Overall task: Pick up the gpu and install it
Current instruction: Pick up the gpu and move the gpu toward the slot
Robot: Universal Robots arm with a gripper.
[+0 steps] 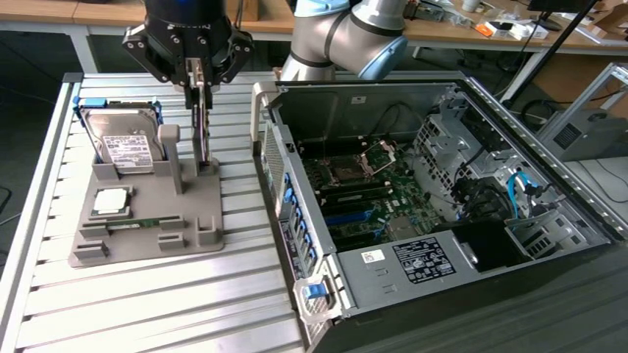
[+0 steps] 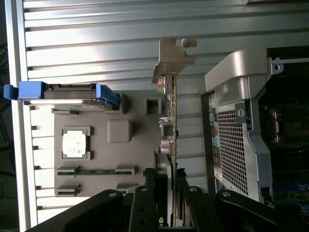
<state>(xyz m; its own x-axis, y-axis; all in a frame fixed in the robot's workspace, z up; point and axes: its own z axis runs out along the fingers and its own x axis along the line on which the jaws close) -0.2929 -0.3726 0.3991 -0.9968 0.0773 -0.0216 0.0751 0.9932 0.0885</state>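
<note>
I see one gpu [image 1: 203, 132] [image 2: 172, 111], one hard drive [image 1: 123, 140] [image 2: 63, 92], one square chip [image 1: 111, 201] [image 2: 75, 144], one memory strip [image 1: 137, 223] [image 2: 94, 171], one gray holder [image 1: 147, 246] [image 2: 101, 111] and one open case [image 1: 442, 184] on the tabletop [image 1: 147, 309]. The gpu stands on edge in the holder, between the hard drive and the case. My gripper [image 1: 199, 95] [image 2: 171, 193] is right above it, pinching its top edge, a finger on each side.

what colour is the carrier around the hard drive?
The carrier is blue; the wrist view shows it best.
</note>
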